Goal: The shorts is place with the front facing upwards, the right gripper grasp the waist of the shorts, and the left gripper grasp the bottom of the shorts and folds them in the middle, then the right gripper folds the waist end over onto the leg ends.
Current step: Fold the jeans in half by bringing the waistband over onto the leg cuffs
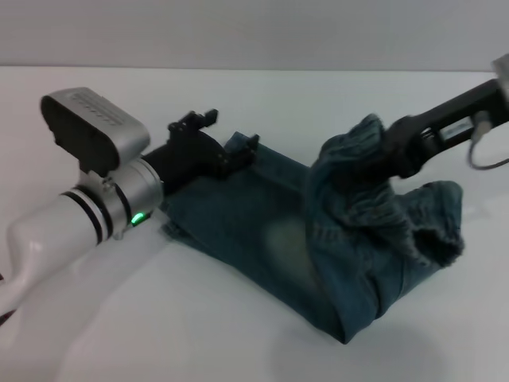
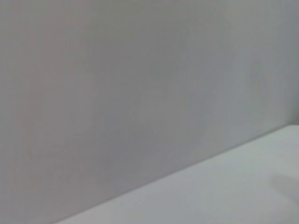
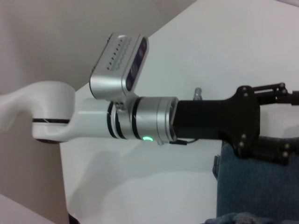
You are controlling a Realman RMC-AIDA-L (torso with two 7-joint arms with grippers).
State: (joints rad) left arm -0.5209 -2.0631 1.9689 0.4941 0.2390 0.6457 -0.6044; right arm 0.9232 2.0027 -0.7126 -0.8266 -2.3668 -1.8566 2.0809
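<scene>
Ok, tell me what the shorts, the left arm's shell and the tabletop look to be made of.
The shorts: denim, matte blue-green, with a faded pale patch and a puckered waist.
The left arm's shell: probably glossy white plastic, with a silvery metallic-looking collar.
The tabletop: smooth, plain white; material unclear, perhaps laminate.

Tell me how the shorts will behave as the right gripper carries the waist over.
The shorts are probably floppy: the waist bunches and droops around the right gripper rather than holding flat. The denim looks fairly thick, so folds should stay put. The left gripper is open above the leg ends, so it won't keep them from sliding on the smooth white table.
</scene>
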